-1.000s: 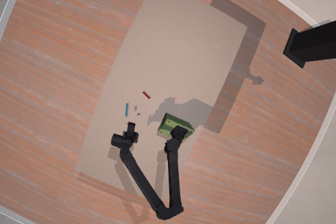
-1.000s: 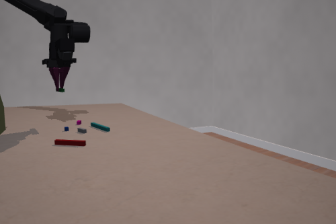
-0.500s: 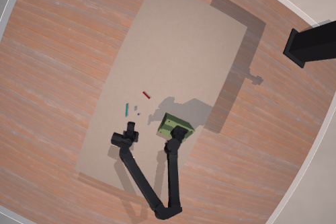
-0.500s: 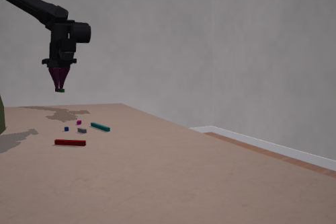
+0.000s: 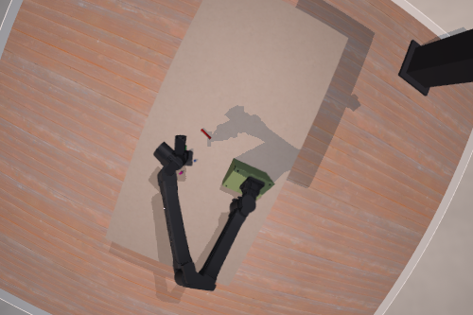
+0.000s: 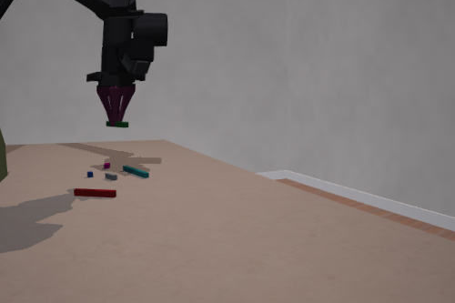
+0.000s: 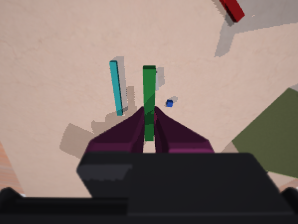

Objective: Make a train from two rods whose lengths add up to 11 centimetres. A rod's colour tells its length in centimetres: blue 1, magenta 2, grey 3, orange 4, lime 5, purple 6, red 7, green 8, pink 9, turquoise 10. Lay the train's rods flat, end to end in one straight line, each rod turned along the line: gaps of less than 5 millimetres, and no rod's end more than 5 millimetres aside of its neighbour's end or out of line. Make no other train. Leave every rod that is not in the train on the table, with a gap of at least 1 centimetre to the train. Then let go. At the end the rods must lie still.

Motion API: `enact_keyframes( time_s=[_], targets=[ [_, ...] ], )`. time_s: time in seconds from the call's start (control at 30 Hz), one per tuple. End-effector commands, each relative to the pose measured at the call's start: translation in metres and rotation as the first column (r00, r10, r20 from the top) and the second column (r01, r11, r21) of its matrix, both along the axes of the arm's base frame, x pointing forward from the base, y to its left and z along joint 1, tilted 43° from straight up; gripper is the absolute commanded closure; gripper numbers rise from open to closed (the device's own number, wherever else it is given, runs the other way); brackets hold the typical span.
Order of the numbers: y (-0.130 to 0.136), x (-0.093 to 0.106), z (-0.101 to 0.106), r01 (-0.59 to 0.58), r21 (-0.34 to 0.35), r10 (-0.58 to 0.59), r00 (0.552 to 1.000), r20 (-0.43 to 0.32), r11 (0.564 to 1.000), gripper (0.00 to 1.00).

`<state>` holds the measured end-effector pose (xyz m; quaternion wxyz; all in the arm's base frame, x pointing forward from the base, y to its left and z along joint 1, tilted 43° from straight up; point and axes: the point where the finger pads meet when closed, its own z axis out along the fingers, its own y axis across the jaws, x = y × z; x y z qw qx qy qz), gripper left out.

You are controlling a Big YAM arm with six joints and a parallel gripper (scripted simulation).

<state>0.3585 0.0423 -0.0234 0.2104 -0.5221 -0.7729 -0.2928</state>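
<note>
Pinched nearly shut, the gripper holds the green rod level between its purple fingers, well above the table. From the wrist camera the green rod runs straight out from the gripper, gripped near its middle, with about half its length sticking forward past the fingertips.

Below on the table, the turquoise rod lies flat just to one side of the held rod and roughly parallel to it. A small blue cube sits on the other side, close by. In the exterior view the turquoise rod lies near a grey rod, the blue cube and a magenta piece, all apart from one another. The red rod lies flat nearer the camera, apart from that cluster; it shows at the top edge of the wrist view. From above, the arm reaches from its green base across the table.
</note>
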Motion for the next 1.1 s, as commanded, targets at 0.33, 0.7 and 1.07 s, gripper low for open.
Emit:
enact_keyframes(
  time_s=[0.33,0.7,1.07],
  targets=[
    [-0.034,0.038,-0.016,-0.108,-0.017,0.110,0.981,0.161,0.994,0.96],
    [-0.027,0.015,-0.035,-0.095,0.006,0.094,0.991,0.092,0.995,0.96],
    [-0.009,0.013,-0.053,-0.092,0.008,0.091,0.992,0.088,0.996,0.96]
  ],
)
